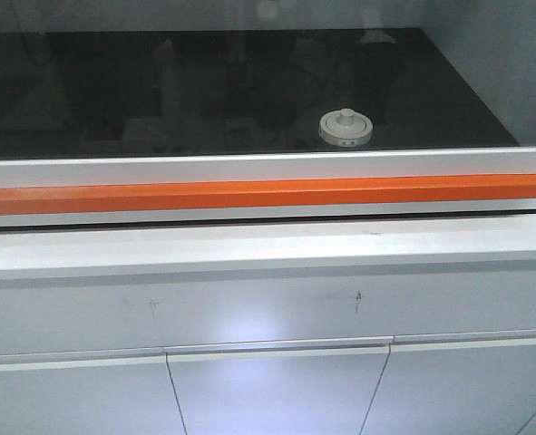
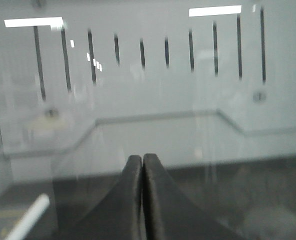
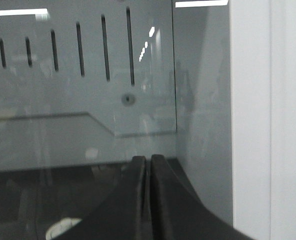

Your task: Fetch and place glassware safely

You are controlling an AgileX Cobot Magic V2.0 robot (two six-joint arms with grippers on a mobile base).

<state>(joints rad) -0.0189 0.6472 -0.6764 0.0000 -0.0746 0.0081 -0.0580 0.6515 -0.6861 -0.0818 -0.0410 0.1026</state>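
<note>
The glassware, a squat clear jar with a cream-white knobbed lid, stands on the black worktop inside a cabinet, behind a glass pane. Neither arm shows in the front view. In the left wrist view my left gripper is shut with nothing between its dark fingers, facing the slotted back wall. My right gripper is likewise shut and empty. A pale rounded shape low on the left of the right wrist view may be the jar's lid, partly hidden by the fingers.
An orange bar runs along the bottom rail of the glass pane. Below it are a white ledge and white cabinet doors. A white side wall stands close on the right gripper's right.
</note>
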